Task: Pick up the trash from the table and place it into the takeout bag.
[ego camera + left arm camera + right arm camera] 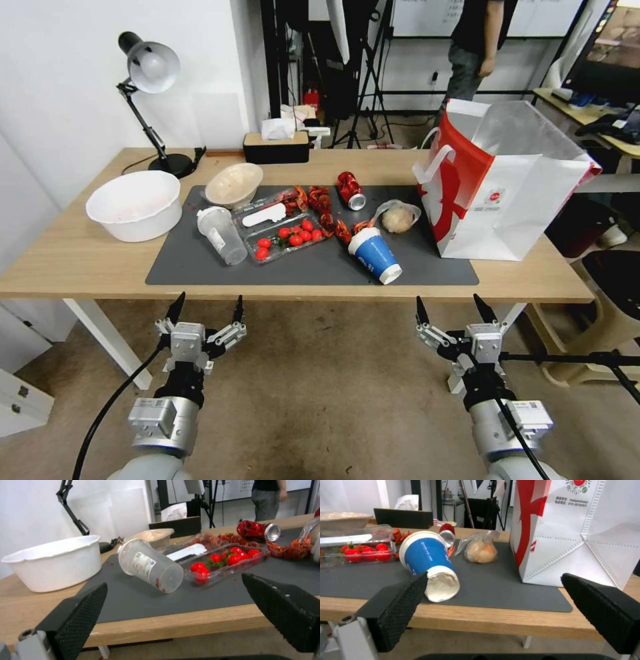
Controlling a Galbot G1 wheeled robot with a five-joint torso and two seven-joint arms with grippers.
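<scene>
The trash lies on the mat [333, 263] of the surface [73, 257]. The cup [375, 255] lies on its side near the front edge of the mat, with its base toward the robot. The plastic bag [399, 216] with a beige lump sits just behind the cup, close to the takeout bag [510, 193]. The can [349, 189] lies on its side farther back, near the middle of the mat. The bottle [222, 235] lies tilted on the left part of the mat, beside a clear tray [283, 235] that holds red tomatoes. The beige bowl [233, 185] rests at the back left corner of the mat. Red scraps [319, 200] are scattered between the tray and the can. The takeout bag stands upright and open at the right end of the surface, partly on the mat. A large white bowl [135, 205] sits on the bare wood to the left of the mat, with a desk lamp [150, 73] behind it and a black tissue box [276, 147] at the back edge. The left gripper [206, 311] hangs just above and out from the front edge of the surface, in front of the bottle, with its jaws apart and empty. The right gripper [451, 311] hangs at the same level, in front of the cup, with its jaws apart and empty.
</scene>
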